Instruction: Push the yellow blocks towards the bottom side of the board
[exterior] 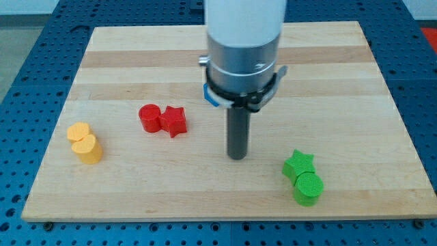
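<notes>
Two yellow blocks sit near the worktop's (341, 61) left edge, toward the view's bottom: a yellow hexagon (78, 131) and, touching it just below and to the right, a yellow heart (88, 147). They stand apart from everything else on the wood.

To their right and a little higher are two red blocks in contact, a red cylinder (149, 117) on the left and a red star (174, 121) on the right. Well across the worktop, at the view's lower right, a green star (298, 165) touches a green cylinder (308, 188) just below it.

I carry no jaws, only a dark rod hanging under my grey wrist housing. My tip (237, 157) rests on bare wood around the middle of the worktop, between the red pair and the green pair, touching no block. It is right of the red star and slightly lower, left of the green star, and well apart from the yellow pair far off to the view's left.
</notes>
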`<state>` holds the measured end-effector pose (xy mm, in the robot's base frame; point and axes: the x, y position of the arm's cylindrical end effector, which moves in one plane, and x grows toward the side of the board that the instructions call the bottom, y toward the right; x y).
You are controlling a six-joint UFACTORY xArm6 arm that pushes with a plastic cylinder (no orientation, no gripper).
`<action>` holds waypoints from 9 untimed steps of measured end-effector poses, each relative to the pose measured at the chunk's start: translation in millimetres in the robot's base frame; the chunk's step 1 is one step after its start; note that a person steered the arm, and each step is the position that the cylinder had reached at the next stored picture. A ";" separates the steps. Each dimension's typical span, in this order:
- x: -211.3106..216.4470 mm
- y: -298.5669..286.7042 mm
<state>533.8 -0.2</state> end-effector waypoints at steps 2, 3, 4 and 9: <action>50.9 -141.2; 41.8 -227.4; 20.8 -303.7; 0.5 -304.8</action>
<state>534.3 -305.0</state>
